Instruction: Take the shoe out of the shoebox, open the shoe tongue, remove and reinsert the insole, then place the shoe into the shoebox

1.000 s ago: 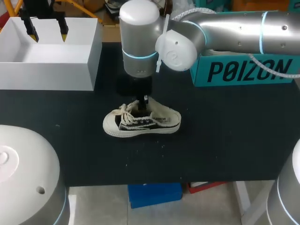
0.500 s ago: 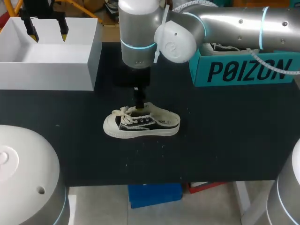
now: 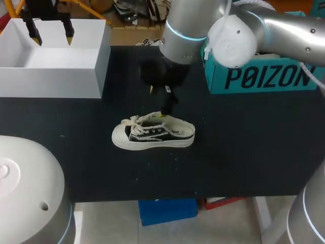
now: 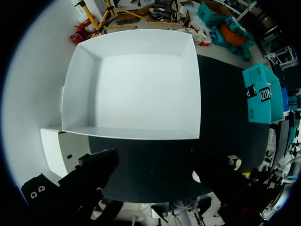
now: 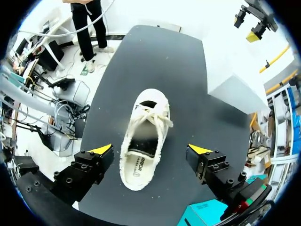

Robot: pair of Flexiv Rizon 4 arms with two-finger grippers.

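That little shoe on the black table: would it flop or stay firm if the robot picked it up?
Probably both. The shoe has a thick pale sole that should stay firm and keeps it sitting flat. Its frayed fabric upper looks soft and may cave under a squeeze. The loose laces would likely dangle.

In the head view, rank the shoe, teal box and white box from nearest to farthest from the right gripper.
From the right gripper:
1. Shoe, right under it at mid-table.
2. Teal box, at the table's back right.
3. White box, at the back left.
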